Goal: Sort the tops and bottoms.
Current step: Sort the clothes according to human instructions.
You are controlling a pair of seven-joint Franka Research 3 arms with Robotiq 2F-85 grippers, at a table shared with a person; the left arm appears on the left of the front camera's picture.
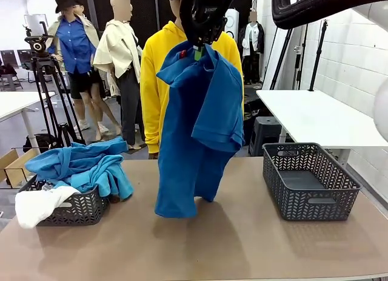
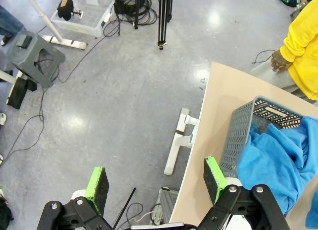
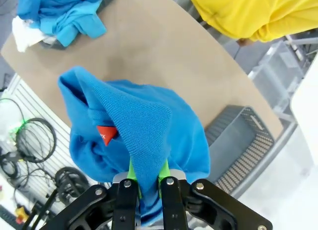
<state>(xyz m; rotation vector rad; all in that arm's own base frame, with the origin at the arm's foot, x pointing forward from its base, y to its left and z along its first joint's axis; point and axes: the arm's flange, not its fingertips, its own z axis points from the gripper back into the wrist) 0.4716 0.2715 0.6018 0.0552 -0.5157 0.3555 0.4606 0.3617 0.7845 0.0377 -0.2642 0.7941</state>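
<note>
shirt (image 1: 197, 129) hangs mid-table, between left basket (image 1: 73, 209) and right basket (image 1: 309, 181).

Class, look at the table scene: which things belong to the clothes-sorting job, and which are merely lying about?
Part of the job:
- blue shirt, held up by the right gripper
- full basket of blue clothes
- empty basket
- left gripper, open

Just lying about:
- camera tripod
- white side table
- floor cables
</note>
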